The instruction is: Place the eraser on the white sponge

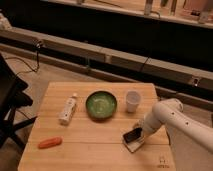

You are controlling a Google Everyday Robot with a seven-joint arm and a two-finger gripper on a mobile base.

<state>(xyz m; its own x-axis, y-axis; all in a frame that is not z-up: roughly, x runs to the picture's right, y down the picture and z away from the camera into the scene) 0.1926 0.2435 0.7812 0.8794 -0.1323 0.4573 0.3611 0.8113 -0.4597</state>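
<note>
The eraser (132,134), a small black flat block, lies on top of the white sponge (131,145), a small white pad near the table's right front. My gripper (139,131) is at the end of the white arm (170,116) that reaches in from the right, right at the eraser's right end.
On the wooden table (95,145) stand a green bowl (101,104) in the middle, a white cup (132,100) to its right and a white bottle (68,109) lying to its left. An orange carrot (50,142) lies at the front left. A black chair (10,100) is at the left.
</note>
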